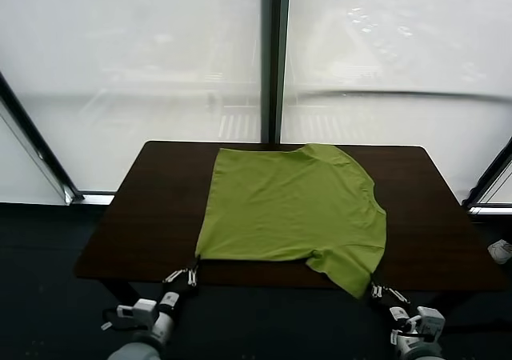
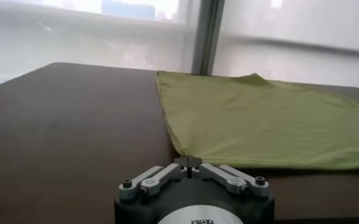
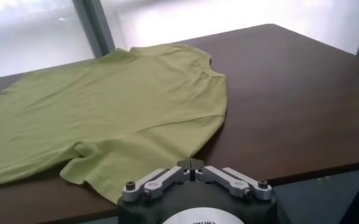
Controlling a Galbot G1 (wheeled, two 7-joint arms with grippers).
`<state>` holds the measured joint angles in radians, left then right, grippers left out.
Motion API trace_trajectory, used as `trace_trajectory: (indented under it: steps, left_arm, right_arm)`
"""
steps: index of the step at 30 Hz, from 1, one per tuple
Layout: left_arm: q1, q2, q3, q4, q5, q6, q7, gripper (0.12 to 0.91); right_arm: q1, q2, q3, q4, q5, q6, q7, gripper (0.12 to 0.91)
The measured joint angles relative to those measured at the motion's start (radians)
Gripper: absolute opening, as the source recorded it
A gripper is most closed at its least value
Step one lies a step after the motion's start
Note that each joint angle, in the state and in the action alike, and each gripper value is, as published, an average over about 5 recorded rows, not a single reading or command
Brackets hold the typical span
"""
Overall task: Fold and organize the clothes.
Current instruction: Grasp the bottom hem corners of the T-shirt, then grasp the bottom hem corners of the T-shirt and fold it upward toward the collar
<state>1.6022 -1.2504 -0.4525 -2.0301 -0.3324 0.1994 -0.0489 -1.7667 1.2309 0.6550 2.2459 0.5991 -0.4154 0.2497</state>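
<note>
Both grippers, left and right, pinch the T-shirt's near edge, jaws closed on fabric; lifting it over evenly likely follows.

Both arms are held low and reach forward side by side. The left hand is pinched closed, and the right hand likewise.

In the left wrist view the far side of the T-shirt runs out past the picture's edge, and the left gripper has its body cropped behind the fingertips. Cloth sits between the tips of the right gripper. Under the table, just ahead of both grippers, the legs are lost in shadow.
</note>
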Motion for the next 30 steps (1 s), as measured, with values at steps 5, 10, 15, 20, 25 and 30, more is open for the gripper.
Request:
trace_trajectory:
  steps: [5,10,15,20,25,30]
  left_arm:
    - [0.05,0.01,-0.022,-0.038,-0.001,-0.004,-0.001,0.149]
    - [0.077,0.01,-0.032,-0.074,-0.006,-0.004,-0.004,0.149]
    - [0.043,-0.007,-0.03,-0.086,-0.012,0.012,-0.016,0.149]
    - [-0.03,-0.02,-0.012,-0.07,-0.019,0.037,-0.025,0.149]
    - [-0.12,-0.016,0.013,-0.033,-0.026,0.051,-0.031,0.149]
    - [-0.216,-0.005,0.039,0.024,-0.039,0.052,-0.032,0.149]
  right_arm:
    - [-0.065,-0.016,0.011,0.052,0.009,-0.003,0.001,0.139]
    - [-0.079,-0.03,0.014,0.066,0.017,0.005,-0.002,0.139]
    - [-0.028,-0.057,0.021,0.051,0.058,0.038,-0.018,0.139]
    - [0.075,-0.1,0.007,0.002,0.085,0.058,-0.022,0.139]
    - [0.206,-0.132,-0.018,-0.065,0.086,0.073,-0.019,0.139]
    - [0.327,-0.146,-0.038,-0.145,0.083,0.099,-0.031,0.139]
